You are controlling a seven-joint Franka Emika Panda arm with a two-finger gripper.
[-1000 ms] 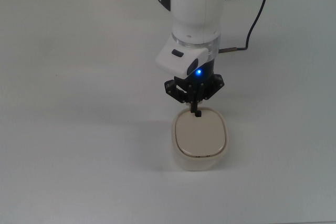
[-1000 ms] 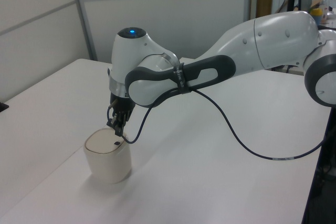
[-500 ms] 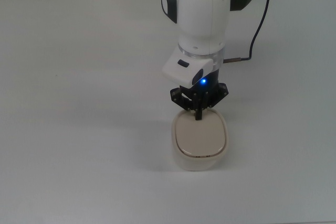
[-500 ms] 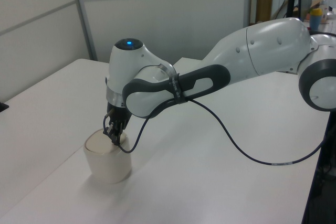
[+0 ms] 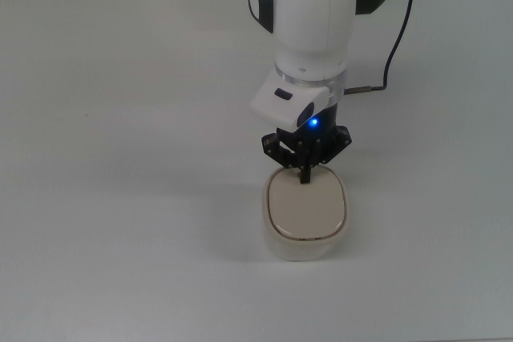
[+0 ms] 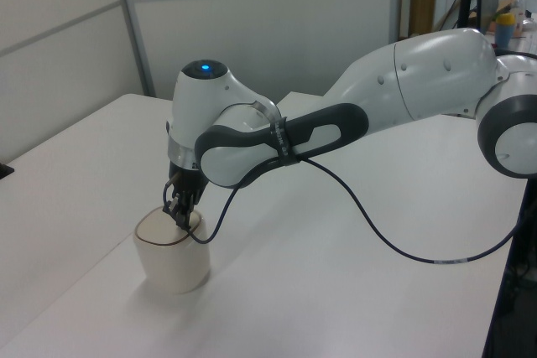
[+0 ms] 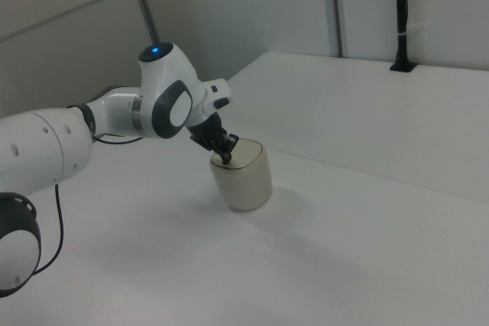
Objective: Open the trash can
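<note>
Tool [image 5: 304,175] pressing down on the far end of the beige lid [image 5: 306,207], fingers drawn together into a single dark tip and gripping nothing, judging by the top view. Trash can [image 6: 172,256] standing upright on the white surface [image 5: 120,158], well clear of every edge in the top view and nearer that view's bottom edge than its top. Lid lying flat and closed across the cream body in all three views, with no gap showing at the rim. Button not visible, presumably hidden under the tip, since contact is falling right at the lid's edge closest to the arm [image 7: 164,112]. Black cable [image 6: 377,224] looping off the arm and hanging just above the surface beside the can, clear of the lid. Task judged well under way: approach and alignment done, press apparently in hand, release of the lid not yet achieved. Remaining: enough downward push to trip the catch, then lifting clear so the lid can spring up.
</note>
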